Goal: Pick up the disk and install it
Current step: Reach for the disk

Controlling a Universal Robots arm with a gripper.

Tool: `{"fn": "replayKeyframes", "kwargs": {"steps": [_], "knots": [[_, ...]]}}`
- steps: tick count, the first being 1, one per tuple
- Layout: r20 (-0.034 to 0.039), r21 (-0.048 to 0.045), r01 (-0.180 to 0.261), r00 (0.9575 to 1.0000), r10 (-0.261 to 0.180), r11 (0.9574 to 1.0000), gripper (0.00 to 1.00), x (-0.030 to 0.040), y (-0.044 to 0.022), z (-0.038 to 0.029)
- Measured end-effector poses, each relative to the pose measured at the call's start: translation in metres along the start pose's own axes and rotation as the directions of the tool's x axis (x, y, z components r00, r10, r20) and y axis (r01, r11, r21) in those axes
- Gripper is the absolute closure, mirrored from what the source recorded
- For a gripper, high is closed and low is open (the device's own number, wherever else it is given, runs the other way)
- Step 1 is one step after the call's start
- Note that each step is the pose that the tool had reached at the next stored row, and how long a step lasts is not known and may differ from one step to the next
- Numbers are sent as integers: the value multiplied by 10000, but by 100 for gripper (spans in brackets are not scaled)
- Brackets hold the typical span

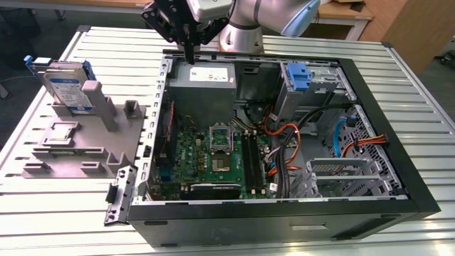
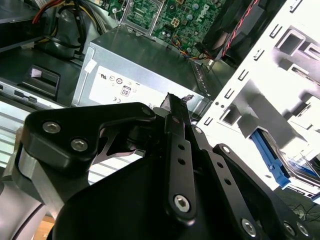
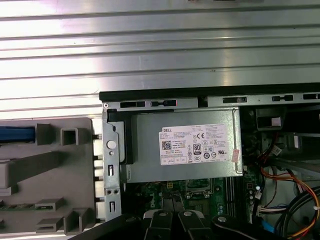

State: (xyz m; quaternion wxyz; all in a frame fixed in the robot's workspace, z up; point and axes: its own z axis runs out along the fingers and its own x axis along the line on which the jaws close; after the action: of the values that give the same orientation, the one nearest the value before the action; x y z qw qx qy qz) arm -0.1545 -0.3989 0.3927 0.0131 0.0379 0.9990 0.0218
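Gripper (image 1: 191,53) above case (image 1: 284,216); disk (image 1: 65,86) silver, blue-framed, upright.

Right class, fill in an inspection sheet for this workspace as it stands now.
Surface: slatted metal table carrying an open PC case.
Job's things: disk stands upright in a grey fixture, at the exterior view's left, outside the case.
Clutter: nothing seen.
Grippers: hand shut, empty, above the power supply.
Cables: orange and black cables loose inside the case.
Surroundings: wooden furniture beyond the table.
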Motion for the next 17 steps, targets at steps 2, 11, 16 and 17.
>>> {"fn": "replayKeyframes", "kwargs": {"steps": [2, 11, 16, 17], "knots": [[0, 0, 0, 10000, 0, 10000, 90, 4, 0, 0], [0, 0, 0, 10000, 0, 10000, 90, 22, -1, -1], [0, 0, -1, 10000, 1, 10000, 90, 69, -5, -2], [0, 0, -2, 10000, 2, 10000, 90, 75, -6, -2]]}}
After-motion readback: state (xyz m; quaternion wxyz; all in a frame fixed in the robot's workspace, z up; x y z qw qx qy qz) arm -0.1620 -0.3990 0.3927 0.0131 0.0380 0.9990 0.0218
